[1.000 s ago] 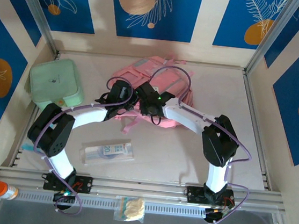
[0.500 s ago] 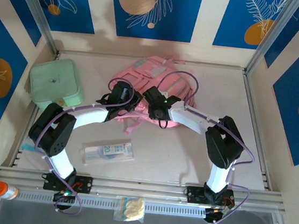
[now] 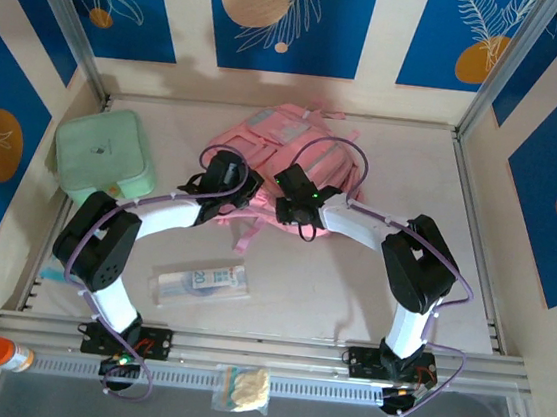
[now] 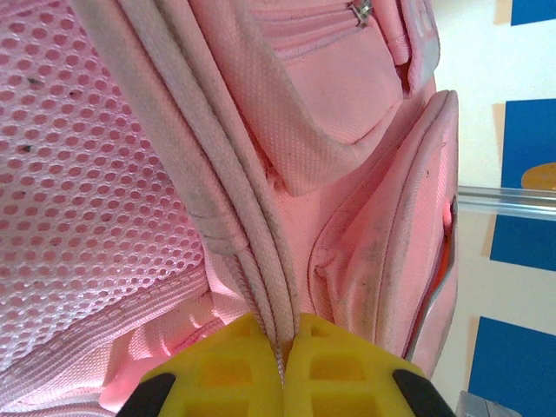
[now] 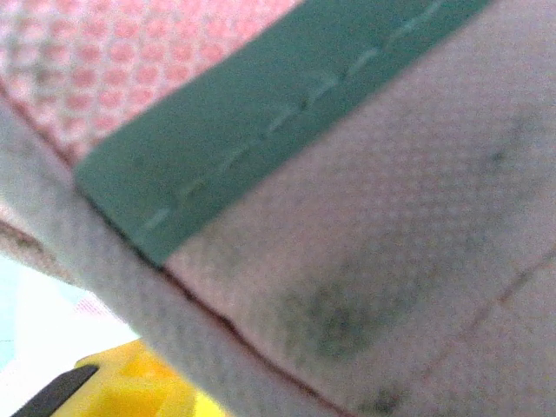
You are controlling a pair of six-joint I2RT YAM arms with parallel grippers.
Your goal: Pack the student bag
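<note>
The student bag [image 3: 285,134], a soft pink backpack with grey-pink panels, lies at the back middle of the table. My left gripper [image 3: 243,192] is at its near left edge, and in the left wrist view the yellow fingers [image 4: 280,326] are shut on a pale pink strap [image 4: 221,182] of the bag [image 4: 356,165]. My right gripper [image 3: 285,183] is pressed onto the bag's near edge. The right wrist view is blurred: pink fabric [image 5: 400,226] with a dark green band [image 5: 261,113] lies right against the lens. One yellow finger [image 5: 130,382] peeks out below, and the jaws are hidden.
A mint-green lidded case [image 3: 103,156] stands at the left. A flat clear packet with a blue label [image 3: 200,282] lies on the table in front of the arms. An orange-capped bottle [image 3: 5,354] and a small snack bag [image 3: 243,388] rest by the front rail.
The right wrist has shifted a little right and nearer along the bag's edge, and the bag's fabric has spread slightly. The left gripper has stayed shut on the strap.
</note>
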